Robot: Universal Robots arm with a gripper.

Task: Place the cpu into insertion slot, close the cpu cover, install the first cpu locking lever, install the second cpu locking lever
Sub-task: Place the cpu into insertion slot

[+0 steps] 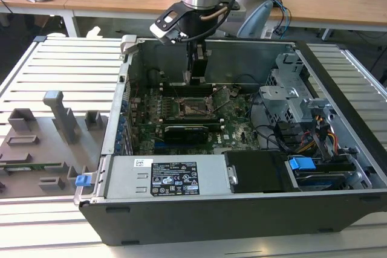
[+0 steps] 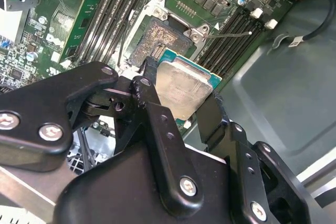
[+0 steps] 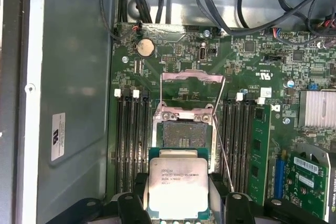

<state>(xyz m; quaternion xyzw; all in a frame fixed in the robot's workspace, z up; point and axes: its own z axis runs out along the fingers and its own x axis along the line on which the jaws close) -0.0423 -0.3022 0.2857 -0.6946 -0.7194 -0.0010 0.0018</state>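
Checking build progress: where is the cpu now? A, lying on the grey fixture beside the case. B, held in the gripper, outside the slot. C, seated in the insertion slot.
B: the gripper is shut on the cpu, while the insertion slot stands bare.

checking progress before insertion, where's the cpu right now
In the first wrist view the cpu is gripped in the hand, hovering over the motherboard just short of the open insertion slot.

Lines of fine dark print on the metal top of the cpu (image 3: 177,182) in the first wrist view; white sticker (image 3: 58,136) with black characters on the grey case wall (image 3: 73,66). Lower middle of the exterior view: black label (image 1: 175,179) of white marks on the power supply (image 1: 121,179), too small to read
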